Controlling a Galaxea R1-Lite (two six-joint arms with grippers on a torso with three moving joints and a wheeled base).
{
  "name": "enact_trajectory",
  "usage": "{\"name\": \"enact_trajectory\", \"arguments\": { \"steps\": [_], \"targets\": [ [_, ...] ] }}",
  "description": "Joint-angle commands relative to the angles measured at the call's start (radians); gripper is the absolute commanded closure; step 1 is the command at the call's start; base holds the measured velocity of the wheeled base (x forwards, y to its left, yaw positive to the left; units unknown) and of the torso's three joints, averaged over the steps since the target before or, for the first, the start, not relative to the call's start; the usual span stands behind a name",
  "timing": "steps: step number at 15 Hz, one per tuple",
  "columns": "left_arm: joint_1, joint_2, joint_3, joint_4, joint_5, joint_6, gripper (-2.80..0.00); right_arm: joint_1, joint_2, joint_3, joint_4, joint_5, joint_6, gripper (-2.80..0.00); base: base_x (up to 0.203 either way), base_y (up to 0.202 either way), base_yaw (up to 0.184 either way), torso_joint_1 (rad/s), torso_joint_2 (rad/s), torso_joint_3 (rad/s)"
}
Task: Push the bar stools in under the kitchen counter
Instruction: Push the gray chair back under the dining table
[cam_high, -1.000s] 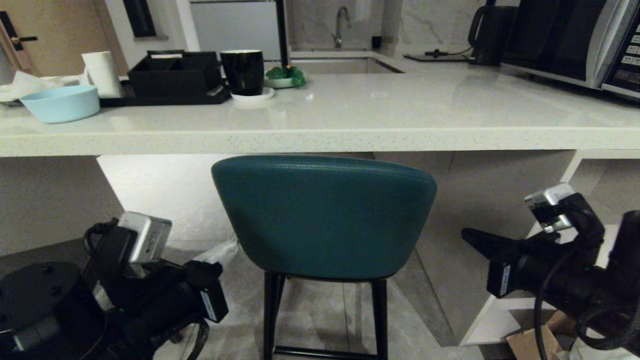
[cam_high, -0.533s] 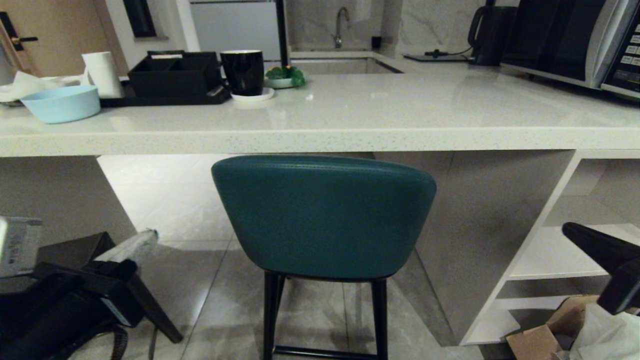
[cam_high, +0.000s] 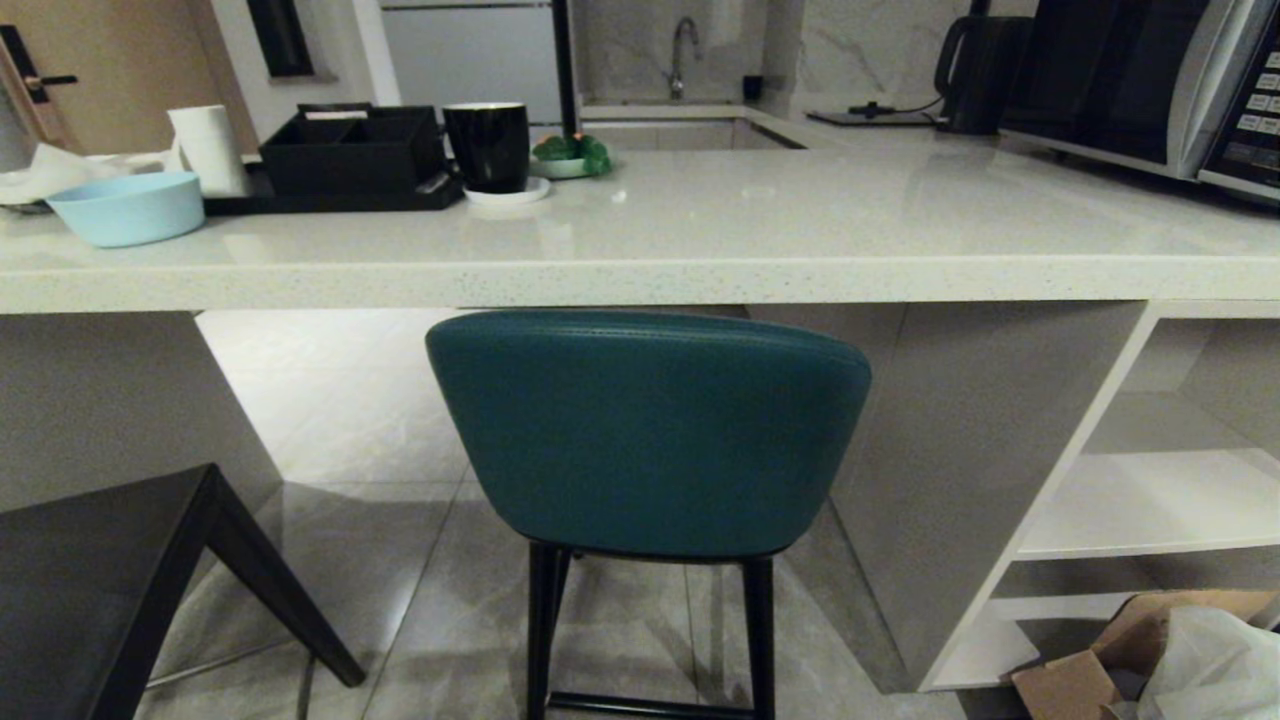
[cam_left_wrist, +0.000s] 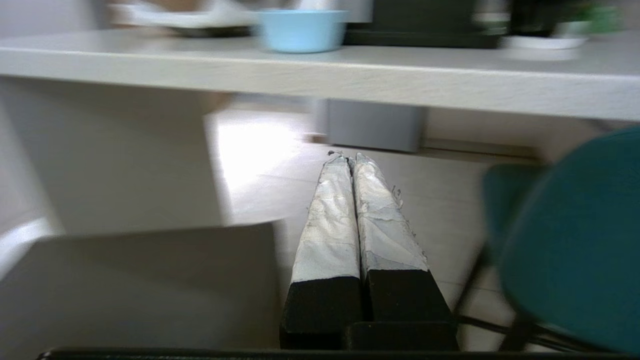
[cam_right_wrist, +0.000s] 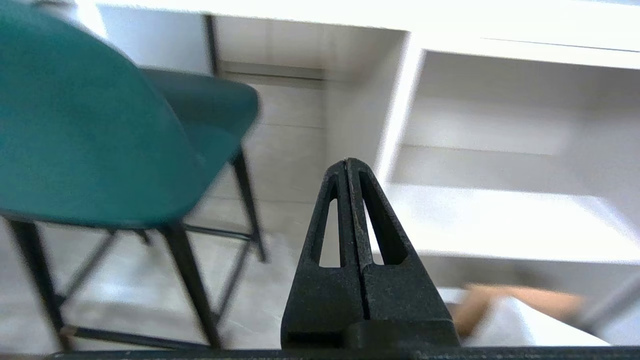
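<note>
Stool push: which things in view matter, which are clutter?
Job: teal curved-back stool; dark boxy stool; off-white speckled stone counter.
Clutter: light blue bowl; black mug; black tray organiser; microwave; cardboard box.

The head view looks forward and slightly down from about countertop height, close behind the teal stool (cam_high: 648, 430), whose curved back fills the middle under the edge of the kitchen counter (cam_high: 640, 280). The left wrist view sits at about countertop height, tilted downward along its own closed fingers (cam_left_wrist: 332, 220) toward the space under the counter — the stool's back lies at one edge, the light blue bowl (cam_left_wrist: 301, 30) above on the worktop. The right wrist view is at a similar height, tilted downward past its closed fingers (cam_right_wrist: 336, 210), with the stool on one side and the white shelves (cam_right_wrist: 500, 220) on the other. All three share the stool and the counter's underside — from behind and from either flank.
</note>
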Motion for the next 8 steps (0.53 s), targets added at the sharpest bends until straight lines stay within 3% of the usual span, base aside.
{"name": "enact_trajectory", "arguments": {
  "steps": [1,5,8],
  "targets": [
    [0.082,-0.185,-0.006,0.095,-0.048,0.003,0.0,-0.056,-0.172,0.004,0.107,0.02,-0.016,0.0,0.0,0.0,0.0,0.0,0.0,0.0],
    [0.13,-0.392,0.112,0.179,-0.119,0.039,0.0,-0.058,-0.176,-0.009,0.045,0.041,0.001,0.0,0.0,0.0,0.0,0.0,0.0,0.0],
    [0.123,-0.537,0.187,0.332,-0.246,0.042,0.0,-0.012,-0.233,-0.075,0.213,0.055,0.0,0.0,0.0,0.0,0.0,0.0,0.0,0.0]
  ]
}}
